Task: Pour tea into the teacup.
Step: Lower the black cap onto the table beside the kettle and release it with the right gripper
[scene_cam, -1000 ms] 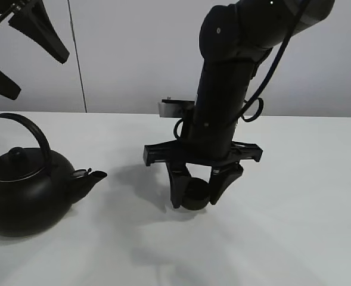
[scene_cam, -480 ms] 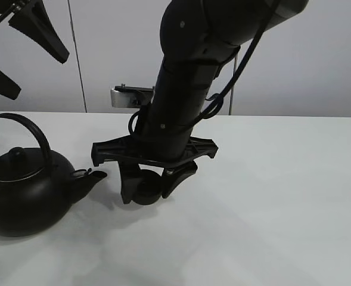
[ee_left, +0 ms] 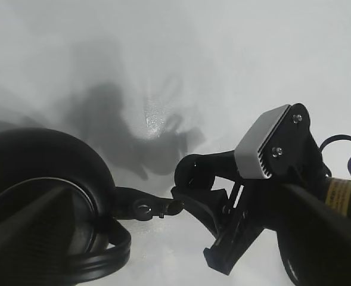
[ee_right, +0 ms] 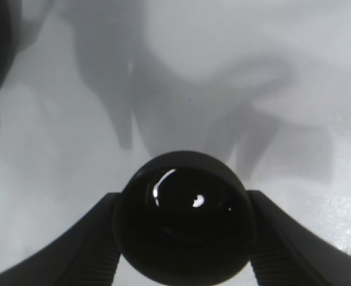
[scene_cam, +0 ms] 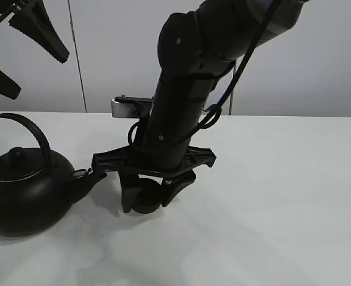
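Clamped tight on small round matte-black teacup (scene_cam: 146, 203) with right gripper (scene_cam: 147, 204), arm angled down beside bulbous black teapot (scene_cam: 20, 190); left gripper (scene_cam: 39, 77) splayed wide.

The teacup (ee_right: 184, 217) is a small, round, matte-black bowl with no handle, upright, with two bright glints in its dark hollow. It sits squarely between the jaws of the right gripper (scene_cam: 146, 204), one jaw pressed against each side.

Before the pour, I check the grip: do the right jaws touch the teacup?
Touching. The right wrist view shows both jaws pressed against the teacup, no gap.
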